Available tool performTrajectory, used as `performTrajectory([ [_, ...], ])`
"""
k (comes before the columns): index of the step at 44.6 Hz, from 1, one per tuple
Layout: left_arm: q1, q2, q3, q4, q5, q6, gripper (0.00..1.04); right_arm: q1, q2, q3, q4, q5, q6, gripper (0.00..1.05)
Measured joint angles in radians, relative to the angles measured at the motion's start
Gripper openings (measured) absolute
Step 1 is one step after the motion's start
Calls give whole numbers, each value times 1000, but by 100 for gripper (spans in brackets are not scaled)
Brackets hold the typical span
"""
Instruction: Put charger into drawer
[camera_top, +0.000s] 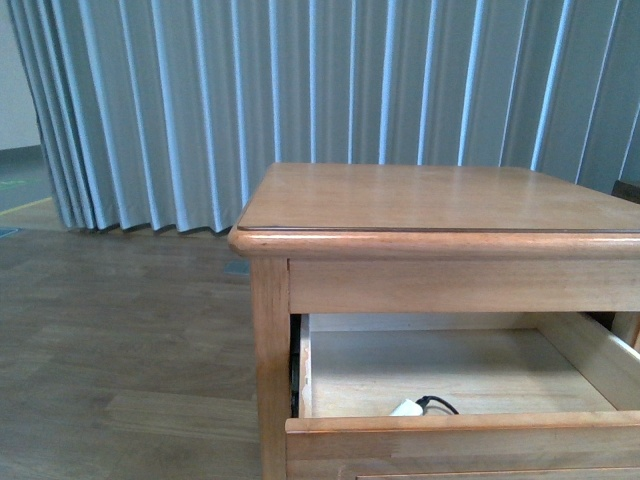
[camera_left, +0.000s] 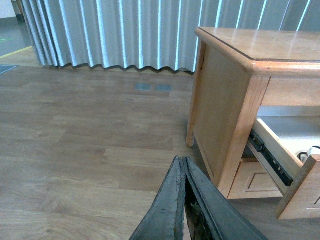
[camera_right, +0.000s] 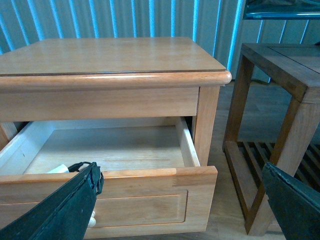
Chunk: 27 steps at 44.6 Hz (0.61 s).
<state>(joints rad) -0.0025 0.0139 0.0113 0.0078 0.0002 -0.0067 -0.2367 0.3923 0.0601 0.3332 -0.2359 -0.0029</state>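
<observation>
**Item 1, table** (camera_top: 440, 200): honey-coloured wood with a rounded top edge. It stands on a wood-plank floor (camera_top: 120, 340) in front of a pleated grey-blue curtain (camera_top: 300, 90).

**Item 2, drawer** (camera_top: 460, 424): the upper drawer of the table, pulled out toward the camera. The inside is pale wood. The front has a recessed panel, and the right wrist view shows 1 round pale knob (camera_right: 91, 219), partly hidden behind a finger. The left wrist view shows a black slide rail (camera_left: 270, 159) along the drawer's side and a lower drawer (camera_left: 255, 177), closed, beneath it.

**Item 3, charger** (camera_top: 407, 408): a small white block lying on the drawer floor, just behind the front wall and toward its left end in the front view. A thin black cable (camera_top: 437, 403) loops beside it, touching. The right wrist view shows the same white block (camera_right: 60, 169), partly hidden by the drawer front.

**Item 4, left end effector** (camera_left: 181, 162): its 2 dark fingers are pressed together with nothing between them. It hangs over the floor, well apart from the table.

**Item 5, right end effector** (camera_right: 181, 169): its fingers (camera_right: 75, 205) are spread wide and hold nothing. It faces the drawer front.

**Item 6, side table** (camera_right: 280, 60): darker wood with a slatted lower shelf, just beside the table in the right wrist view.
</observation>
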Motion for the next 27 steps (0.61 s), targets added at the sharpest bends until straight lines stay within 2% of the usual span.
performTrajectory([
  [12, 0, -9, 0, -7, 0, 0, 6, 0, -1, 0, 0, 0, 0, 96],
  [19, 0, -10, 0, -7, 0, 0, 29, 0, 0, 0, 1, -5, 0, 96],
  [23, 0, -10, 0, -7, 0, 0, 43, -22, 29, -14, 70, -156, -53, 96],
  [27, 0, -10, 0, -7, 0, 0, 57, 11, 60, -14, 52, -192, -119, 96],
])
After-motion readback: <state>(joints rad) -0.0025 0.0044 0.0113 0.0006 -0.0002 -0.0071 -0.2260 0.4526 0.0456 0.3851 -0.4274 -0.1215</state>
